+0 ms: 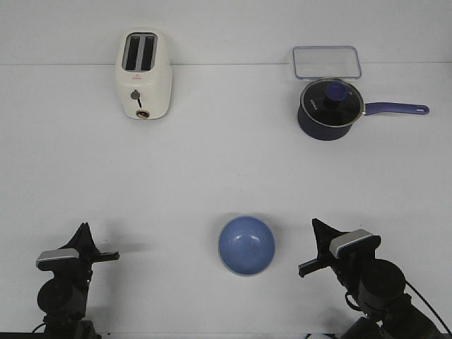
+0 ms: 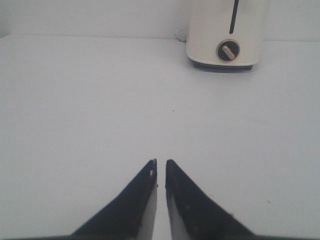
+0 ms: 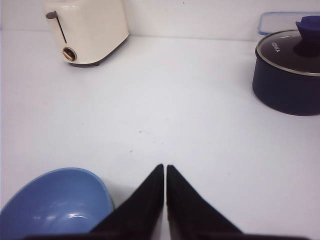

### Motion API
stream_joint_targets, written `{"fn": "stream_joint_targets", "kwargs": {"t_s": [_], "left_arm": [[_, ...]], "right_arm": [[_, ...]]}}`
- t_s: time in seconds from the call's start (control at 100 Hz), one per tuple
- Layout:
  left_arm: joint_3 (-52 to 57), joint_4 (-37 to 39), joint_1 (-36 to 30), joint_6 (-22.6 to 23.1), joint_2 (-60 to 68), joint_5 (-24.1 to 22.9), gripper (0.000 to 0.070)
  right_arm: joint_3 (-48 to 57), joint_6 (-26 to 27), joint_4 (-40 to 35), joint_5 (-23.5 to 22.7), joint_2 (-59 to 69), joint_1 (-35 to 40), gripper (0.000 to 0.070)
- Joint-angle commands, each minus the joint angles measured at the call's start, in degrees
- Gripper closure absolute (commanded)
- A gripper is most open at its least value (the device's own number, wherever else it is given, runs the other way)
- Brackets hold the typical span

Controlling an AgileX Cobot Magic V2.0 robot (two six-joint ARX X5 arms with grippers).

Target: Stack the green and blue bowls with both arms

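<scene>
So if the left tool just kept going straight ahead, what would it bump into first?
Mostly bare table. The left tool, shut, points a bit to one side of the toaster, so it might slip past it, though depth is hard to judge.

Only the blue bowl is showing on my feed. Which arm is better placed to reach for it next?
Probably the right. The right gripper sits close beside the blue bowl, which fills a corner of the right wrist view. The left gripper is farther off, and its wrist view shows only the toaster. No green bowl is visible.
</scene>
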Motion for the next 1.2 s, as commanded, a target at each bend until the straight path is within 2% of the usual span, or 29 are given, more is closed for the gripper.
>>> {"fn": "stream_joint_targets", "kwargs": {"t_s": [0.0,0.69,0.77,0.85,1.03,1.19], "left_arm": [[-1.2,0.7,0.1,0.9,-0.1,0.1,0.0685],[-1.2,0.7,0.1,0.9,-0.1,0.1,0.0685],[-1.2,0.7,0.1,0.9,-0.1,0.1,0.0685],[-1.2,0.7,0.1,0.9,-0.1,0.1,0.0685],[-1.2,0.7,0.1,0.9,-0.1,0.1,0.0685],[-1.2,0.7,0.1,0.9,-0.1,0.1,0.0685]], "right_arm": [[0.5,0.6,0.8,0.0,0.0,0.5,0.0690],[0.5,0.4,0.8,0.0,0.0,0.5,0.0690],[0.5,-4.9,0.7,2.4,-0.1,-0.5,0.0690],[-0.9,-8.3,1.9,2.9,-1.1,-5.3,0.0689],[-13.6,-11.0,13.5,-8.1,-10.8,-24.9,0.0690],[-24.9,-11.3,17.4,-13.2,-19.2,-35.2,0.0690]]}}
